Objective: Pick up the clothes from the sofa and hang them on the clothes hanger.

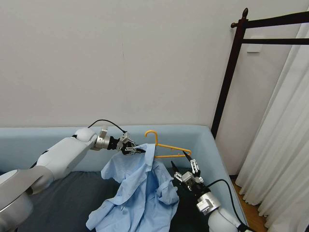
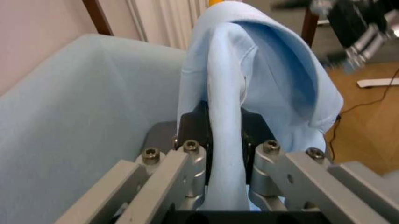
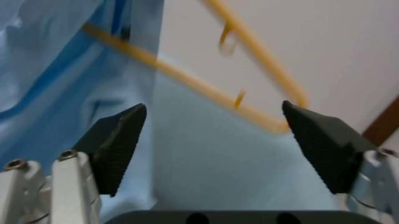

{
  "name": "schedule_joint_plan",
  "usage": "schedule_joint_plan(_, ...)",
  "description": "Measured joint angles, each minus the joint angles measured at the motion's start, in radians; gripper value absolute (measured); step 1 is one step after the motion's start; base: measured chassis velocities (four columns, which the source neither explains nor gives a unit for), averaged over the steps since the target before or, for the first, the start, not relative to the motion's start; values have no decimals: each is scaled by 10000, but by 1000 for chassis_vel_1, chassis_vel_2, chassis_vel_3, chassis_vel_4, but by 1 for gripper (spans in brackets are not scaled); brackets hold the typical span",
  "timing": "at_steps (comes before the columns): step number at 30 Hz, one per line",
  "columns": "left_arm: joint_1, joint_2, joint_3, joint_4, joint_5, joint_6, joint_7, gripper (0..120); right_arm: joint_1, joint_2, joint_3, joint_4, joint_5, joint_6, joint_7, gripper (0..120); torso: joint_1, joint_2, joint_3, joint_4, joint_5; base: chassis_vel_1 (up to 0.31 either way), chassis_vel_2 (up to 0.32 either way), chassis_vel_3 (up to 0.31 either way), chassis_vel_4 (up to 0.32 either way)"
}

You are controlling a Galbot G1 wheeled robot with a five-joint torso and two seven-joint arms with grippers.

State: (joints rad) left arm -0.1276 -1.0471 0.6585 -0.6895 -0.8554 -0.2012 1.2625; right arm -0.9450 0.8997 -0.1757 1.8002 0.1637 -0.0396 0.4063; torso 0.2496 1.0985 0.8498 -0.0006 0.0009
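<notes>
Soft matt cloth shirt (image 1: 140, 193), smooth plastic hanger (image 1: 171, 145), dark polished wooden rack (image 1: 228, 82), matt fabric sofa (image 1: 38, 137)

- Left arm (image 1: 58, 159) reaches out from the lower left, with the elbow low and the wrist stretched forward, nearly level.
- Left gripper (image 1: 130, 148) is clamped tight, its dark fingers (image 2: 254, 127) pinching a fold of the shirt (image 1: 140, 193).
- Right arm (image 1: 219, 217) comes up from the lower right edge, its wrist tilted up and inward toward the left gripper.
- Right gripper (image 1: 184, 166) is spread wide, its ridged pads (image 3: 118, 144) well apart and pointing upward.
</notes>
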Motion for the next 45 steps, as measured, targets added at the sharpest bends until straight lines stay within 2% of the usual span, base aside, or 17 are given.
schedule_joint_plan(1, 16, 15, -44, -44, -35, -5, -76, 8, -46, 7, -111, 209, 735, -490, 131, 94, 0, 0, 0, 3, 2, 0, 0, 0, 0)
schedule_joint_plan(2, 16, 15, -44, -44, -35, -5, -76, 8, -46, 7, -111, 209, 735, -490, 131, 94, 0, 0, 0, 3, 2, 0, 0, 0, 0)
schedule_joint_plan(4, 54, 64, -169, -215, -149, -8, -436, 8, -20, 131, -377, 554, 2163, -1473, 626, 99, 0, 0, 0, 5, 2, 0, 0, 0, 0)
schedule_joint_plan(7, 105, 132, -255, -495, -295, -11, -1089, 8, 110, 233, -555, 713, 2902, -1864, 914, 100, 0, 0, 0, 6, 1, 0, 0, 0, 0)
schedule_joint_plan(10, 186, 309, -271, -1064, -728, 81, -2217, 8, 130, 255, -724, 1120, 3707, -2071, 1017, 100, 1, 0, 0, 6, 1, 0, 0, 0, 0)
schedule_joint_plan(15, 256, 554, -266, -1703, -1182, 288, -3090, 8, -3, 335, -1045, 1282, 4189, -2056, 1038, 100, 0, 1, 0, 1, 0, 0, 0, 0, 0)
schedule_joint_plan(17, 290, 678, -247, -1972, -1309, 363, -3335, 8, 6, 511, -1080, 1190, 4464, -2009, 1111, 100, 0, 1, 0, 0, 1, 0, 0, 0, 0)
schedule_joint_plan(21, 478, 1147, -210, -2864, -1598, 524, -3830, 8, 390, 1196, -1155, 908, 5951, -1697, 1353, 100, 0, 1, 0, 6, 0, 0, 0, 0, 0)
schedule_joint_plan(26, 694, 1626, -208, -3711, -1951, 615, -3878, 8, 807, 1712, -1160, 138, 6233, -1271, 1465, 100, 0, 0, 1, 5, 1, 0, 0, 0, 0)
schedule_joint_plan(35, 932, 2233, -307, -4581, -2541, 669, -3605, 8, 1050, 2231, -772, -844, 6961, -1146, 1890, 100, 0, 0, 1, 5, 1, 0, 0, 0, 0)
schedule_joint_plan(45, 1143, 2409, -386, -5185, -2531, 699, -3696, 8, 1401, 2701, -508, -1315, 7531, -1144, 2782, 100, 1, 0, 1, 3, 2, 0, 0, 0, 0)
